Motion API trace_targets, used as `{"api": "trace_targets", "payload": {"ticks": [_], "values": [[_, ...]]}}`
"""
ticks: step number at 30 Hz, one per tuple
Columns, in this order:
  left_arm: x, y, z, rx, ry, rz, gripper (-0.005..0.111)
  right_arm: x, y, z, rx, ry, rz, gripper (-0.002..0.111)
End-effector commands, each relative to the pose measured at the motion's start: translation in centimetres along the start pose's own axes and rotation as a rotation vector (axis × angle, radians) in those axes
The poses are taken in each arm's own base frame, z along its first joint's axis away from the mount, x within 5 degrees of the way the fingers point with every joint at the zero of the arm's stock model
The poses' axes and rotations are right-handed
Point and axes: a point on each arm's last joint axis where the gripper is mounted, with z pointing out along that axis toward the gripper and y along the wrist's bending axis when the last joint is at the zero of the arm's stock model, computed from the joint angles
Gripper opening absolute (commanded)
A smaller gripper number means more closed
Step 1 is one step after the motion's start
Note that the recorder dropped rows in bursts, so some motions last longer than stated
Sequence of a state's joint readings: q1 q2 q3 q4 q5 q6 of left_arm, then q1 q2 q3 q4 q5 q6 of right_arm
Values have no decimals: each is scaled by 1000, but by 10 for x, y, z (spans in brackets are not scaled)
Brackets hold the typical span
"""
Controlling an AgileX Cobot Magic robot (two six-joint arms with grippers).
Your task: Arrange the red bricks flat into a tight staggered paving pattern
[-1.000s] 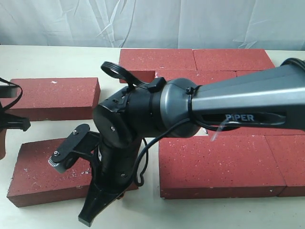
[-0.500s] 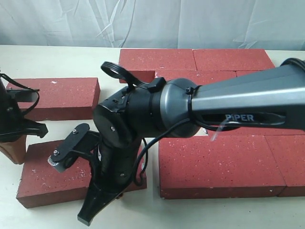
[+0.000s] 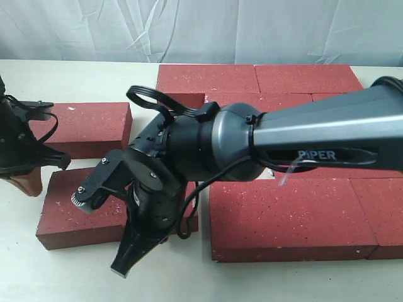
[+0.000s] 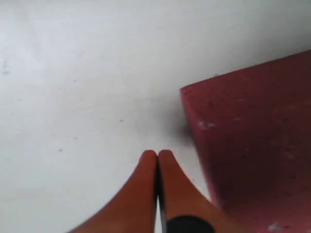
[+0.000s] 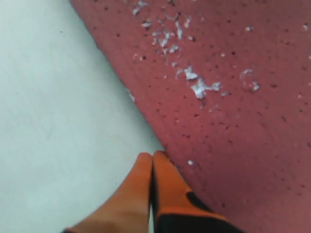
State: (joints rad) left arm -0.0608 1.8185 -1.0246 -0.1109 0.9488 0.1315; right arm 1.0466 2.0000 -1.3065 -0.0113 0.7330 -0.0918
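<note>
Hey, quick rundown of where you're at: both of your grippers are pressed together with nothing between the fingers. Your right gripper (image 3: pixel 124 263) points down at the front long edge of the loose brick (image 3: pixel 69 211), a flat, thin, dark-red rectangular paving slab with a rough, white-flecked surface, lying flat on the cream desk (image 3: pixel 69 82) at front left. In the right wrist view the orange fingertips (image 5: pixel 138 179) sit right at that edge; it looks like contact, but I can't say for sure. Your left gripper (image 3: pixel 25 181) is over at the far left, just beside the loose brick's left end. The left wrist view shows its tips near a corner of the brick with a sliver of bare desk between, so not touching. A second loose brick (image 3: pixel 82 129) of the same kind lies flat behind the first, with a strip of desk between them. The laid bricks (image 3: pixel 289 220) are packed edge to edge on the right, but your big grey and black right arm (image 3: pixel 315 138) covers the middle of them. The loose brick's right end is near the front laid one, and the wrist hides the exact gap.
</note>
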Motion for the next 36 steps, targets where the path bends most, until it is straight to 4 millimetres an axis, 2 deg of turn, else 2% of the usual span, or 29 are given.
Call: {"api": "trace_targets", "payload": {"ticks": [1, 5, 11, 16, 26, 36], "values": [[3, 9, -8, -112, 43, -53, 0, -1, -1, -2, 16, -6, 8, -1], [11, 1, -9, -21, 126, -25, 0, -1, 0, -2, 3, 0, 22, -1], [13, -12, -1, 134, 129, 43, 0, 1, 0, -2, 0, 19, 19, -1], [6, -12, 7, 143, 87, 22, 0, -1, -1, -2, 16, -4, 1, -1], [-11, -9, 7, 106, -105, 1, 0, -3, -16, -3, 185, -16, -25, -1], [-16, -9, 7, 112, -152, -14, 0, -6, -19, -3, 211, -51, -7, -1]]}}
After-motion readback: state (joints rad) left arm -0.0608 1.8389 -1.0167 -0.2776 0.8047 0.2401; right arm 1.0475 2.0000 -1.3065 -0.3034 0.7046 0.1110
